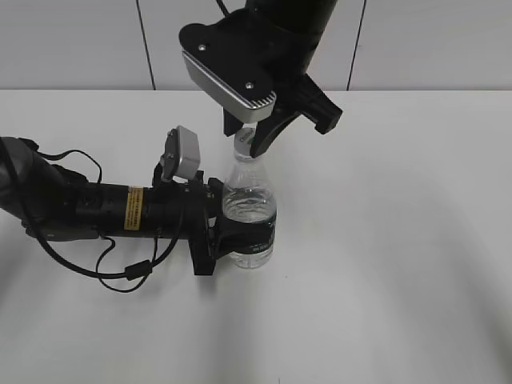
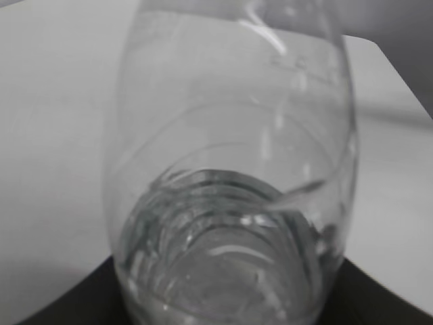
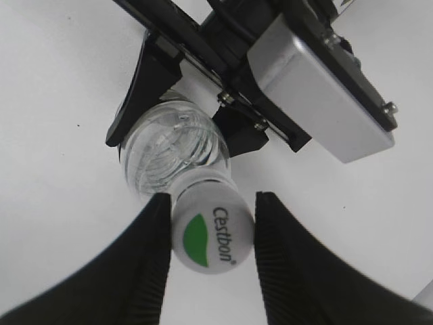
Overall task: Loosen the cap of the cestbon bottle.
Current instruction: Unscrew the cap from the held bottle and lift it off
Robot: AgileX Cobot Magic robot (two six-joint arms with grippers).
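The cestbon bottle (image 1: 250, 210), clear and ribbed with a dark green label band, stands upright on the white table. My left gripper (image 1: 228, 234) is shut on its lower body at the label. The bottle fills the left wrist view (image 2: 230, 169), with the dark jaws (image 2: 223, 301) at the bottom corners. The white cap (image 3: 212, 231) with a green leaf mark sits between my right gripper's black fingers (image 3: 212, 237), which press on both of its sides from above. In the exterior view the right gripper (image 1: 246, 138) is on the cap (image 1: 244, 144).
The white table (image 1: 384, 280) spreads all round the bottle. The left arm and its cables (image 1: 88, 212) lie across the table's left side. The right arm's wrist camera (image 1: 228, 76) hangs above the bottle. A grey wall stands behind.
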